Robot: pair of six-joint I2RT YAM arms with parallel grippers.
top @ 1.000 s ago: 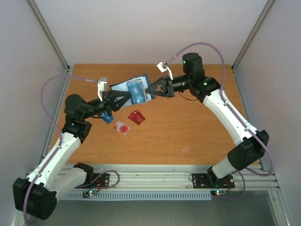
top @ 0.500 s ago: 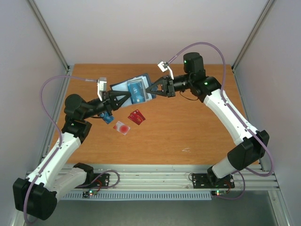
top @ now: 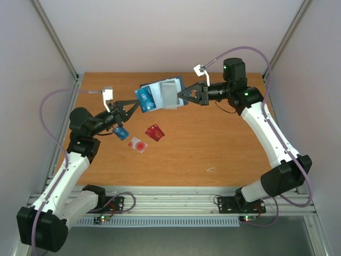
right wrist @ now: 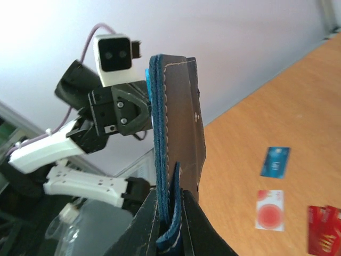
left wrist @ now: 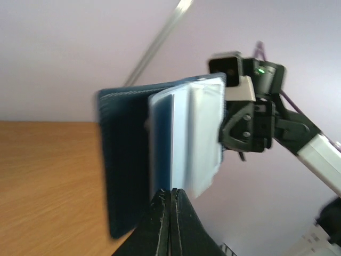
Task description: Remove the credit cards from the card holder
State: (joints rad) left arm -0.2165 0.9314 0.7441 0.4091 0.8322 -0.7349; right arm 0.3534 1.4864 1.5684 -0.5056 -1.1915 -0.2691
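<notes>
My right gripper [top: 180,100] [right wrist: 171,197] is shut on the dark navy card holder [top: 169,92] [right wrist: 178,106] and holds it open in the air above the table's back middle. A blue card with white lettering [top: 145,99] sticks out of the holder's left side. My left gripper [top: 136,105] [left wrist: 170,193] is shut on that card's left edge, left of the pale pockets [left wrist: 194,138]. On the table lie a teal-blue card [top: 121,133] [right wrist: 275,161], a pale card with a red circle [top: 137,144] [right wrist: 269,210] and a red card [top: 154,132] [right wrist: 325,237]. No black card shows.
The wooden table [top: 224,144] has a white wall behind it and metal frame posts at its corners. A small pale scuff [top: 211,170] marks the wood at front right. The arm bases sit on a rail at the near edge.
The right gripper has moved the card holder to the right. The left gripper has closed and now pinches the blue card at the holder's left edge; the card sticks out further.
</notes>
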